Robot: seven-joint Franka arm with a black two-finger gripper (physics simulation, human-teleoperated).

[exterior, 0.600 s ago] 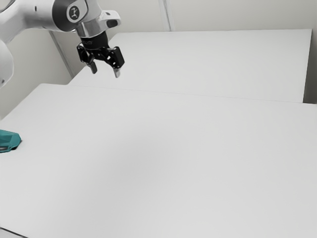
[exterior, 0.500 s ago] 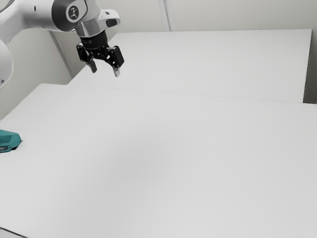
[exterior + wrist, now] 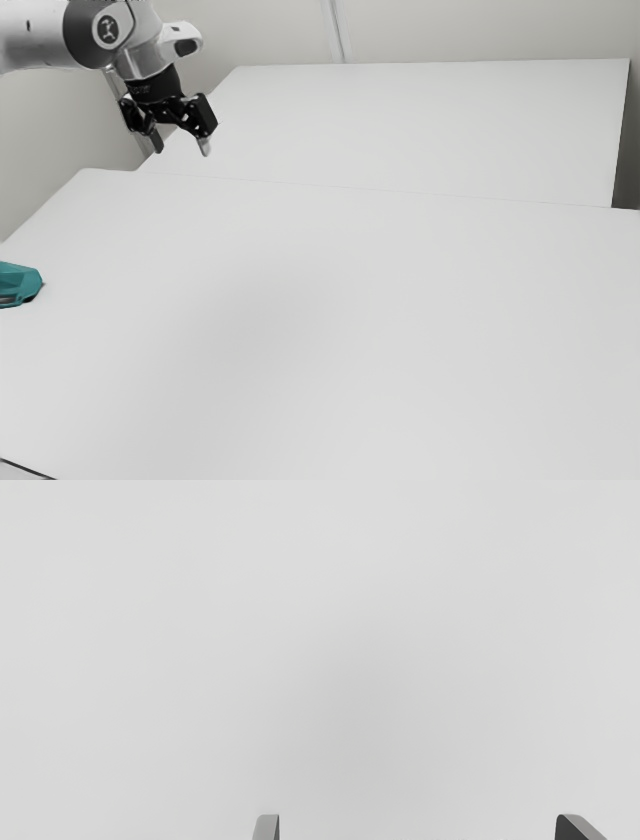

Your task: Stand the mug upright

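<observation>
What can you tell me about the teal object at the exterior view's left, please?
The teal object is cut off by the picture's edge, so I can't name it. Its visible end is angular, with flat facets and a dark recess low down, perhaps hard plastic. It rests on the white table; the gripper hangs away from it, not touching.

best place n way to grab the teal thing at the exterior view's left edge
Probably across the visible, narrowing end of the teal thing, with the open gripper coming from above: it lies low on the table. The rest is cut off.
</observation>
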